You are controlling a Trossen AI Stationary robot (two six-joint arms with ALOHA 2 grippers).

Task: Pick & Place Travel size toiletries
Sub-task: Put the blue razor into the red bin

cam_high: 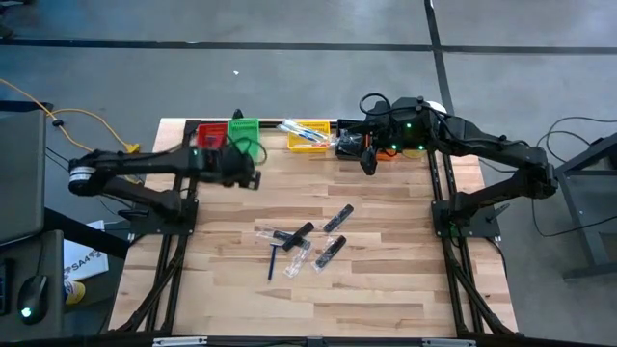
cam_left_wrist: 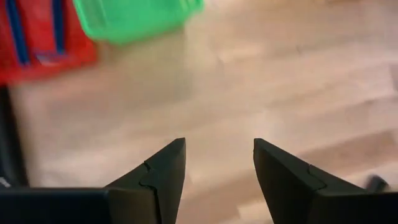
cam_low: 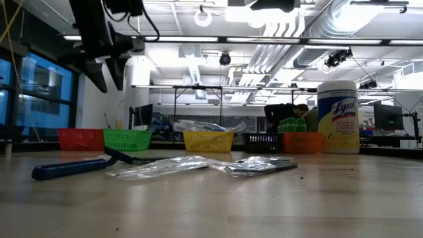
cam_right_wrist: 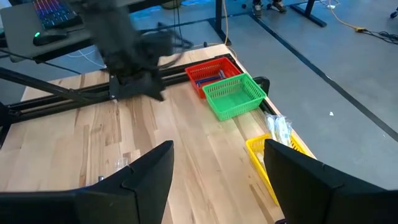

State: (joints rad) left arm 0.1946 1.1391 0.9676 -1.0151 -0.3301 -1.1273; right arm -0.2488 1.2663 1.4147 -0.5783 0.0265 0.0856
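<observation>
Several travel size toiletries (cam_high: 301, 245) lie loose on the middle of the wooden table: slim black pieces (cam_high: 332, 249), some in clear wrap, and a blue razor (cam_low: 71, 168). My left gripper (cam_high: 247, 177) (cam_left_wrist: 217, 167) hangs open over bare wood just in front of the red bin (cam_left_wrist: 37, 38) and the green bin (cam_left_wrist: 132, 17), with nothing between its fingers. It also shows at the top left of the low view as my left gripper (cam_low: 109, 78). My right gripper (cam_high: 368, 160) (cam_right_wrist: 217, 168) is raised at the far right, open and empty.
Along the far edge stand a red bin (cam_high: 210, 134) holding blue razors, a green bin (cam_high: 244, 129), a yellow bin (cam_high: 308, 136) with wrapped toothbrushes, a black bin (cam_low: 261, 141) and an orange bin (cam_low: 301, 141) with green bottles. A large white jar (cam_low: 338, 118) stands far right. Bare wood lies near the front edge.
</observation>
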